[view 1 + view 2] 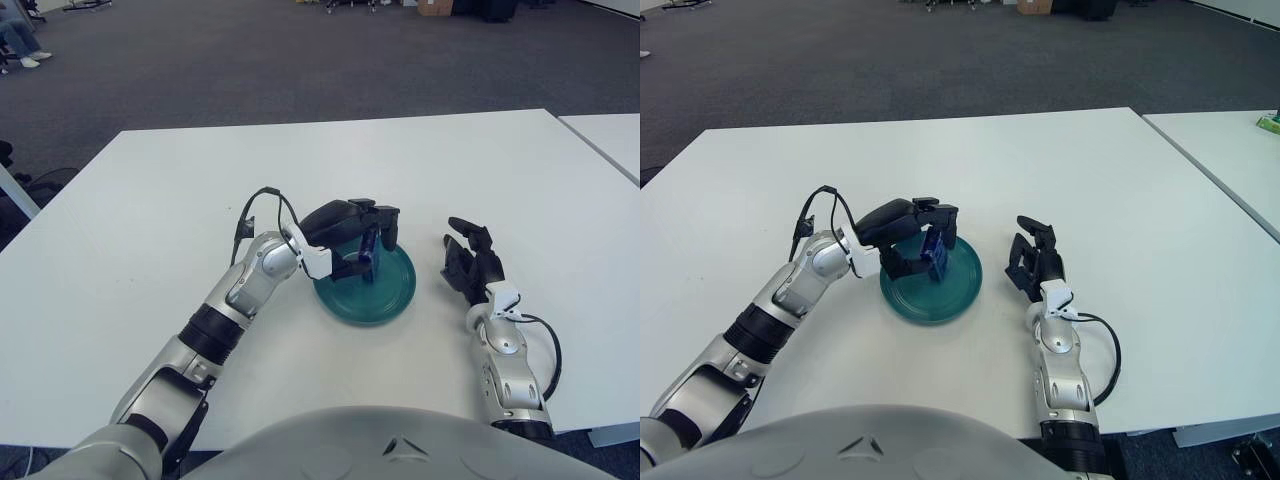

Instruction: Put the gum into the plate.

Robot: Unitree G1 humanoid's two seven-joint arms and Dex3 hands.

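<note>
A dark green round plate (pixel 392 296) sits on the white table (pixel 150 220) in front of me. My left hand (pixel 362 238) is over the plate's far part, its fingers shut on a small blue gum pack (pixel 369 249) held upright just above or touching the plate's surface. The same gum pack shows in the right eye view (pixel 934 253) between the black fingers. My right hand (pixel 470 260) shows to the right of the plate, fingers relaxed and spread, holding nothing.
A second white table (pixel 610 140) stands at the far right with a gap between. Dark carpet floor (pixel 300 60) lies beyond the table's far edge. A cable (pixel 252 205) loops off my left wrist.
</note>
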